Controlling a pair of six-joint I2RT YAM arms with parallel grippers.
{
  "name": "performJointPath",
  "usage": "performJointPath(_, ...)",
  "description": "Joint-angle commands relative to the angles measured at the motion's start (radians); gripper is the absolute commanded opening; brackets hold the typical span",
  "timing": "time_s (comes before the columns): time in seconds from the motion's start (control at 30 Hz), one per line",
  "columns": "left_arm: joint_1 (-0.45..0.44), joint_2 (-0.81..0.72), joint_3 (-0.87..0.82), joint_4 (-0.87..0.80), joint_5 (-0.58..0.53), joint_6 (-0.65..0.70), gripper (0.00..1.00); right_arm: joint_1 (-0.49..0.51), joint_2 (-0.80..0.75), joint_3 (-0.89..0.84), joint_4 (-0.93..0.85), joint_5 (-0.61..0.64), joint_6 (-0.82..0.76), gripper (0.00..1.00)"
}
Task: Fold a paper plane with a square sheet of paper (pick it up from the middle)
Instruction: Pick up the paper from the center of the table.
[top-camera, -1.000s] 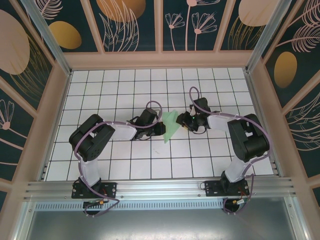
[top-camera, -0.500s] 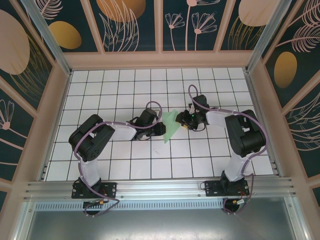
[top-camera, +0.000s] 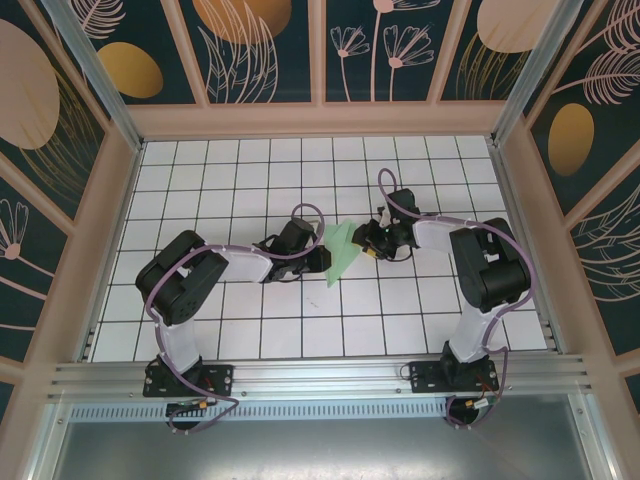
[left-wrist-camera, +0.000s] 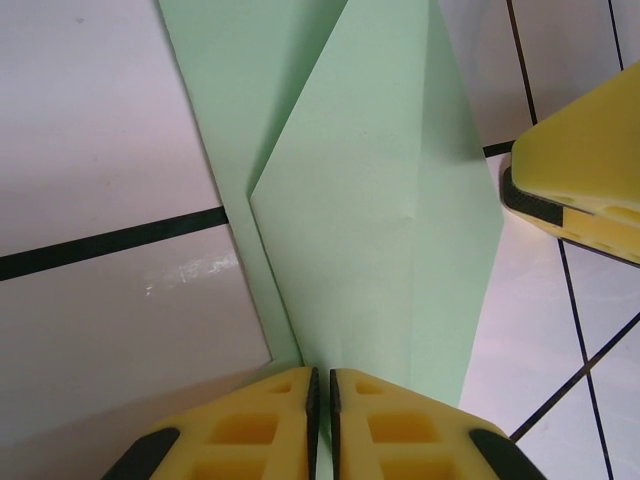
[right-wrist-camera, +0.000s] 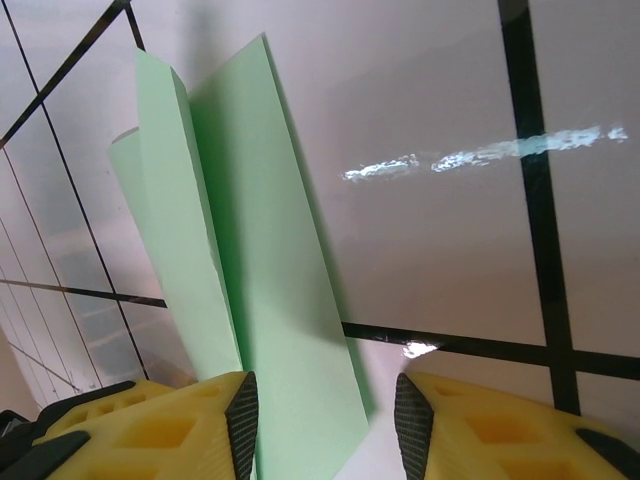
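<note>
Gridded white table (top-camera: 200, 180) spreads on every side of a folded, pale mint-green sheet of paper (top-camera: 340, 256), with one black arm reaching in from each side of the sheet. At the sheet's left, the left gripper (left-wrist-camera: 320, 378) has its yellow fingers pressed together on the creased edge. At its upper right, the right gripper (right-wrist-camera: 320, 385) holds its fingers apart, astride a raised flap.

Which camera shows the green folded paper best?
The left wrist view: the folded green paper lies close up, layers and creases plain, its near end pinched by the left gripper. The top view shows a small, distant green wedge; the right wrist view, slanted flaps inside the right gripper.
</note>
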Motion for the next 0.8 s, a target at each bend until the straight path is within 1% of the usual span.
performJointPath(0.0,0.002,0.015,-0.016,-0.088,-0.026,0.019,0.13,0.016,0.062,0.001,0.161,-0.043,-0.009,0.45)
performJointPath(0.27,0.001,0.038,-0.011,-0.104,0.007,0.047,0.13,0.016,0.074,0.015,0.177,-0.077,-0.007,0.45)
performJointPath(0.47,0.001,0.032,-0.025,-0.069,0.039,0.032,0.13,0.036,0.081,0.036,0.169,-0.085,0.002,0.41)
performJointPath(0.67,0.002,0.029,-0.028,-0.058,0.044,0.031,0.13,0.05,0.065,0.029,0.177,-0.072,0.013,0.41)
performJointPath(0.77,0.001,0.023,-0.034,-0.06,0.045,0.034,0.13,0.047,0.057,0.027,0.2,-0.089,0.02,0.41)
